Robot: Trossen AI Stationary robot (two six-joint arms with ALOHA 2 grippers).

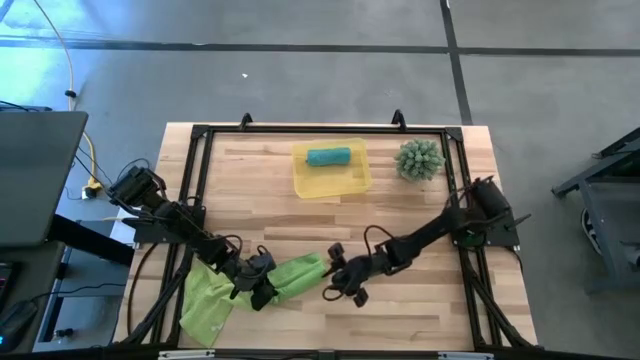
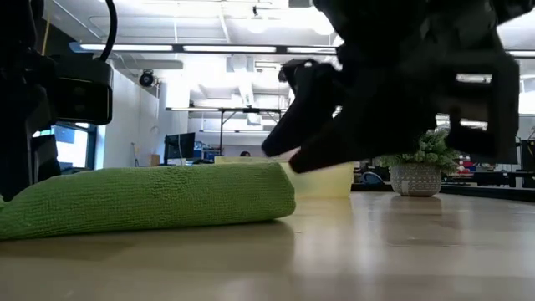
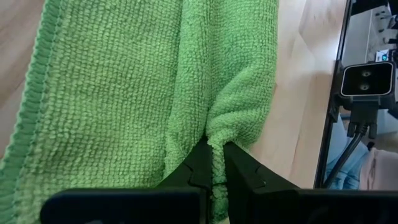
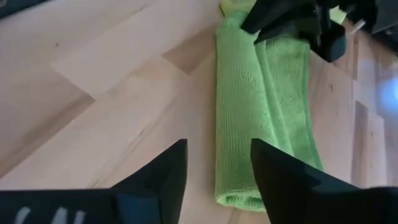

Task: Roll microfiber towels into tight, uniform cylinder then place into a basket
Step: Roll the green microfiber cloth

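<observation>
A: Where does the work stand, and what holds the green towel [image 1: 285, 277]?

B: The towel lies near the table's [image 1: 400, 230] front edge as a partly rolled band. The left gripper [image 3: 214, 163] has its fingers pressed together, pinching a fold of cloth at one end. This pinch probably anchors the roll so the layers do not slacken.

A: And the right gripper [image 4: 217, 163]?

B: It hovers just off the towel's other end with its fingers spread and nothing between them. In its wrist view the band runs away from the gap between the fingers, which suggests it is lined up to take the free end, though that is only a judgement.

A: Why is part of the green towel [image 1: 203, 305] beside the left arm?

B: It lies loose and unrolled at the front left corner, continuous with the pinched band.

A: Is anything already stored?

B: Yes. A teal roll [image 1: 328, 156] lies inside the basket [image 1: 355, 182] at the table's far side, beside a potted plant [image 1: 419, 159]. The basket sits well apart from the grippers, leaving open board for rolling.

A: What could fail here?

B: With only one end pinched, the roll may loosen.
</observation>
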